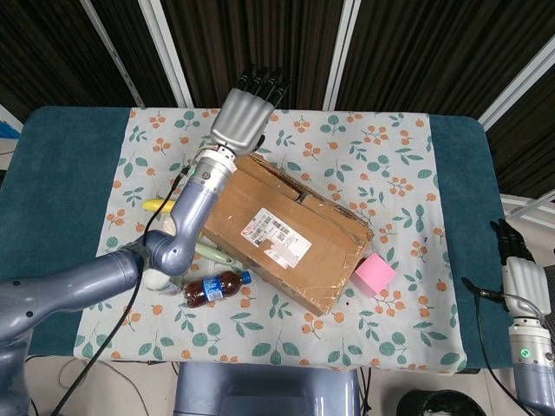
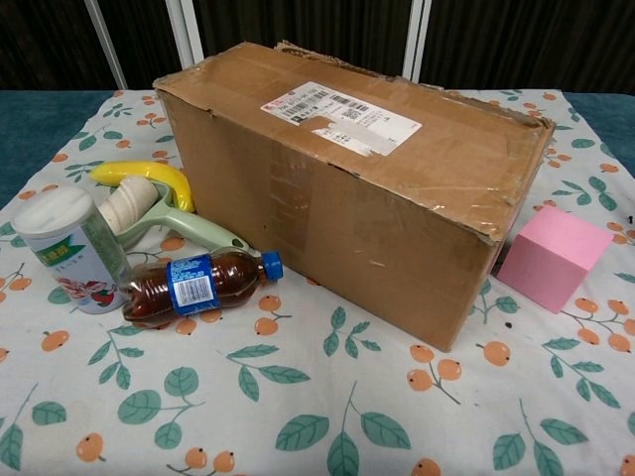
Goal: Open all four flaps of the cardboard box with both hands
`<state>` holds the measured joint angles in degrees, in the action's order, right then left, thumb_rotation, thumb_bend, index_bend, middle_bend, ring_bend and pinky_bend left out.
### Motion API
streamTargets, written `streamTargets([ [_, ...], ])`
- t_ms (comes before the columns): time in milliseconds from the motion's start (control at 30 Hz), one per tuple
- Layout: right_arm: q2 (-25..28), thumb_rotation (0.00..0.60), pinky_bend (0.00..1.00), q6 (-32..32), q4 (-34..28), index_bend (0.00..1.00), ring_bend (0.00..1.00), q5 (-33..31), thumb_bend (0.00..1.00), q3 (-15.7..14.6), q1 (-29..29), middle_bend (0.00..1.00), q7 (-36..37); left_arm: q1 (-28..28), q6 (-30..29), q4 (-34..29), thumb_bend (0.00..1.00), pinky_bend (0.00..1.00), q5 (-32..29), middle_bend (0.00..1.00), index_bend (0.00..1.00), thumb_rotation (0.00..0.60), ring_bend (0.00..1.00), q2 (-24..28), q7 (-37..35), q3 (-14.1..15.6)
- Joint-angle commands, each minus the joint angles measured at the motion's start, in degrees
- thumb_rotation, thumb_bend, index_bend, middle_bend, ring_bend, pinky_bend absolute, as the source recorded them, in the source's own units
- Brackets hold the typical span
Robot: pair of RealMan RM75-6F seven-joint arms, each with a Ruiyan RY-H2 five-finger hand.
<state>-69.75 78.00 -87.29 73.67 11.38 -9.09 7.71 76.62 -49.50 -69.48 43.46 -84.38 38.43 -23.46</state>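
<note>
The cardboard box (image 1: 290, 230) lies at an angle in the middle of the flowered cloth, its far flap hanging open down behind it, with a white shipping label on top. The chest view shows the box (image 2: 367, 188) close up with no flap raised and no hand in sight. My left hand (image 1: 243, 117) hovers over the box's far left corner with its fingers stretched out, holding nothing. My right hand (image 1: 519, 276) hangs off the table's right edge, far from the box, fingers straight and empty.
Left of the box lie a yellow banana (image 2: 149, 178), a green-handled brush (image 2: 159, 216), a white can (image 2: 64, 248) and a brown drink bottle (image 2: 198, 286). A pink cube (image 2: 556, 256) stands at the box's right end. Teal table (image 1: 52, 173) borders the cloth.
</note>
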Motion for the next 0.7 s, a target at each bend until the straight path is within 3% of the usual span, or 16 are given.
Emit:
streamTargets([
  [33, 0.0, 0.600, 0.21, 0.0, -0.1, 0.00, 0.00, -0.1, 0.22, 0.0, 0.0, 0.00, -0.1, -3.9, -2.7, -6.8, 0.24, 0.01, 0.3, 0.00, 0.00, 0.600, 0.00, 4.7, -0.9, 1.4],
  [167, 0.0, 0.600, 0.21, -0.1, -0.1, 0.00, 0.00, -0.1, 0.22, 0.0, -0.1, 0.00, -0.4, -7.3, -4.5, -13.1, 0.24, 0.01, 0.5, 0.00, 0.00, 0.600, 0.00, 8.7, -2.3, 2.5],
  [233, 0.0, 0.600, 0.21, -0.1, -0.1, 0.00, 0.00, 0.0, 0.22, -0.1, -0.1, 0.00, -0.6, -8.9, -4.6, -15.8, 0.29, 0.03, 0.5, 0.00, 0.00, 0.600, 0.00, 10.9, -2.9, 3.2],
  [300, 0.0, 0.600, 0.21, -0.1, -0.2, 0.00, 0.00, 0.0, 0.22, -0.1, -0.1, 0.00, -0.8, -9.9, -3.4, -18.3, 0.44, 0.06, 0.4, 0.00, 0.00, 0.600, 0.00, 13.3, -3.8, 3.8],
  [367, -0.1, 0.600, 0.21, 0.0, -0.2, 0.00, 0.00, 0.2, 0.22, -0.2, -0.1, 0.00, -1.2, -10.3, 4.3, -21.2, 0.62, 0.11, 0.0, 0.00, 0.00, 0.600, 0.01, 18.2, -6.9, 4.5],
  [467, -0.2, 0.600, 0.21, 0.0, -0.3, 0.00, 0.00, 0.2, 0.22, -0.3, -0.2, 0.00, -1.3, -9.3, 9.9, -21.0, 0.79, 0.20, 0.3, 0.05, 0.03, 0.600, 0.07, 20.5, -8.7, 5.1],
  [600, -0.2, 0.600, 0.21, 0.1, -0.3, 0.00, 0.00, 0.2, 0.22, -0.3, -0.2, 0.00, -1.3, -6.9, 13.5, -18.7, 0.93, 0.34, 0.6, 0.25, 0.16, 0.600, 0.24, 19.8, -8.9, 6.7],
  [700, -0.1, 0.600, 0.21, 0.0, -0.2, 0.00, 0.00, 0.0, 0.22, -0.2, -0.1, 0.00, -1.0, -5.0, 14.2, -16.3, 0.99, 0.38, 0.1, 0.30, 0.22, 0.600, 0.28, 17.6, -8.1, 7.9],
])
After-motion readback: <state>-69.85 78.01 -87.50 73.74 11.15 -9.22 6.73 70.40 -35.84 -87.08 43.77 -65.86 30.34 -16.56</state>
